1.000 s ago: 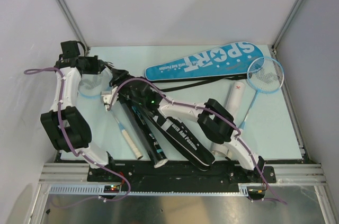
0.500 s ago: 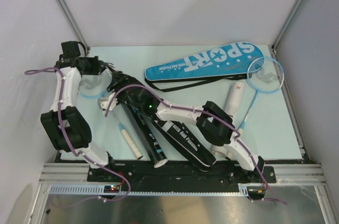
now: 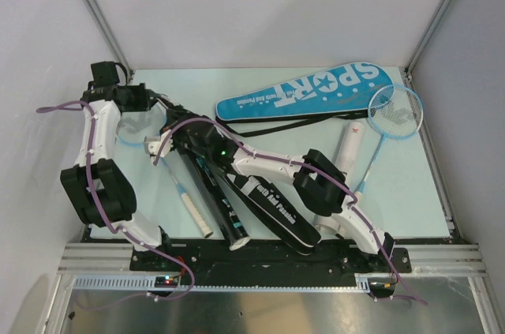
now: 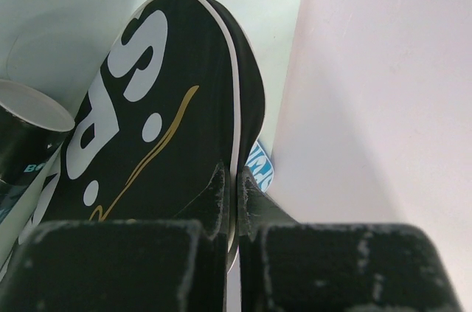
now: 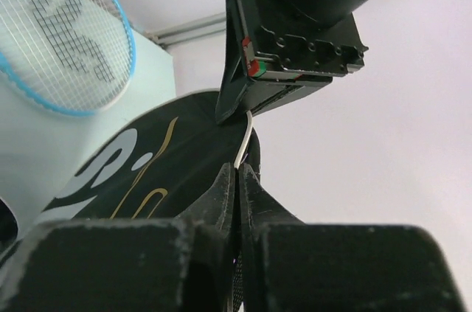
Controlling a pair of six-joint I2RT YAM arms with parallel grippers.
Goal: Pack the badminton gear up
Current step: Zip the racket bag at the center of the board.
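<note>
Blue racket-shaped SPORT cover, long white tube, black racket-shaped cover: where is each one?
Blue racket-shaped SPORT cover [image 3: 316, 91]: top view, on the middle of its lettering.
Long white tube [image 3: 349, 147]: top view, on its uncovered far part.
Black racket-shaped cover [image 4: 199, 150]: left wrist view, on its plain black face.

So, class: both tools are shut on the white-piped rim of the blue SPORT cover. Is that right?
No. The left tool and right tool are shut on the white-piped rim of the black cover, as both wrist views show; the blue SPORT cover lies free by the far edge.
</note>
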